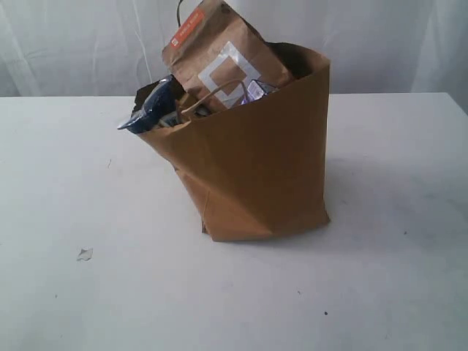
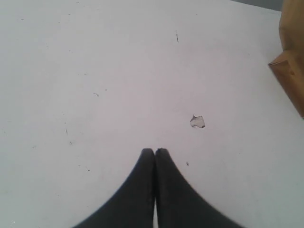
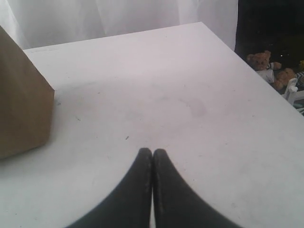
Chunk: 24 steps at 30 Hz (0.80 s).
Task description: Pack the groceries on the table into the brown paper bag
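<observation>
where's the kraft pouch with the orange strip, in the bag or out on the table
In the bag. The kraft pouch stands inside the brown paper bag, tilted, its upper part sticking out above the rim.

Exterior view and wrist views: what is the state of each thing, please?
brown paper bag: upright, open, creased, filled.
kraft pouch: in bag, sticking out, tilted.
blue packet: in bag, overhanging rim.
left pincer: shut, empty.
right pincer: shut, empty.
</observation>
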### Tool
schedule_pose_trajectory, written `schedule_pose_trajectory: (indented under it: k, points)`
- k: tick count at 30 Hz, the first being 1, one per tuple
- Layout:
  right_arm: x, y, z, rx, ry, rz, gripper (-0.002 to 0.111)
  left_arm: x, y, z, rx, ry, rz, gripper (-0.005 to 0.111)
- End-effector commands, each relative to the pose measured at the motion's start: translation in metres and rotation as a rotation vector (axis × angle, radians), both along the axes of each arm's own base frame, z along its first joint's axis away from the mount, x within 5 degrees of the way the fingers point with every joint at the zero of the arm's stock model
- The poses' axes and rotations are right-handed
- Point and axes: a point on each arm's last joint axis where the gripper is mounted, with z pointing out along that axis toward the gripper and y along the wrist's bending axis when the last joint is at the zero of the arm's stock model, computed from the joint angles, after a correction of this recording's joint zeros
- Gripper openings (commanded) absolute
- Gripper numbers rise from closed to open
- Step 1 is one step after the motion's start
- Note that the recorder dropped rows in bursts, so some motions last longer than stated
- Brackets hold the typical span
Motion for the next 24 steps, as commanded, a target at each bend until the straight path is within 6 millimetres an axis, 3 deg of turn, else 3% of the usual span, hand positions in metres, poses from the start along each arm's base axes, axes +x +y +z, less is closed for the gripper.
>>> schedule_pose_trajectory:
  k: [1, 11, 17, 24]
  points:
    - [0.0, 0.0, 0.002, -0.002, -0.021, 0.001, 0.0, 0.0, 0.0, 0.0, 0.042, -0.015, -0.018, 0.0]
    - [0.0, 0.0, 0.002, -0.002, -0.021, 0.001, 0.0, 0.0, 0.0, -0.001, 0.043, -0.004, -0.02, 0.0]
    - [0.0, 0.0, 0.002, -0.002, -0.021, 0.001, 0.0, -0.009, -0.002, -0.013, 0.045, 0.176, -0.051, 0.0]
    - [0.0, 0.0, 0.002, -0.002, -0.021, 0.001, 0.0, -0.013, -0.003, -0.013, -0.005, 0.253, -0.045, 0.0]
